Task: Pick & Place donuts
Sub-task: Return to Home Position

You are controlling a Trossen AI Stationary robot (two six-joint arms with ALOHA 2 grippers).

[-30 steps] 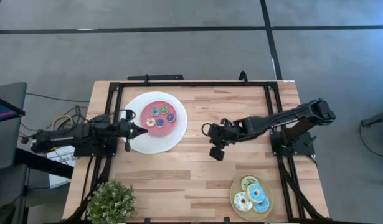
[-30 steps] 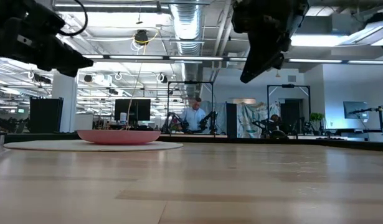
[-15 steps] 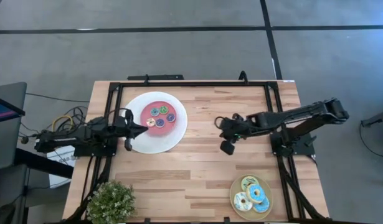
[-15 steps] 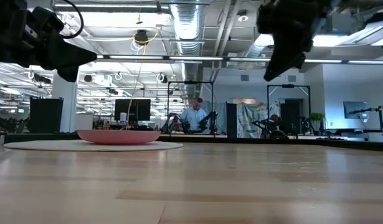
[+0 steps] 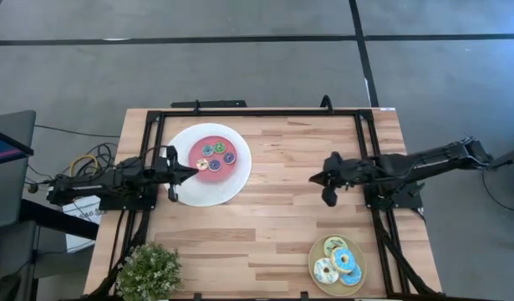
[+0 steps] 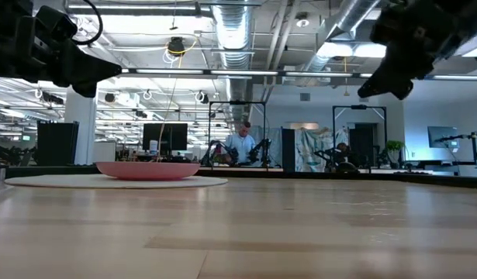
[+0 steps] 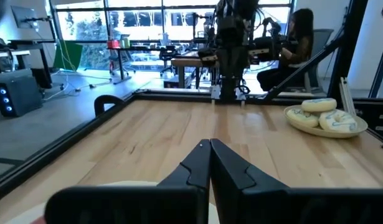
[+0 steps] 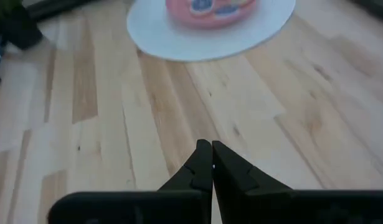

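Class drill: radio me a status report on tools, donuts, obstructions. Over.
Left tool shut, empty, over white mat rim. Right tool shut, empty, raised right of centre. Tiny donuts on pink plate, larger donuts on tan plate. Nothing blocking.

My five tiny donuts (image 5: 215, 165) lie flat, clustered on the pink plate on the white mat (image 5: 215, 194), iced green, blue, purple and orange. My four larger donuts (image 5: 344, 259) crowd the round tan plate (image 5: 313, 261), touching: two blue, one cream, one light green.

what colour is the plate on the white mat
Pink; the plate's centre shows best in the high view.
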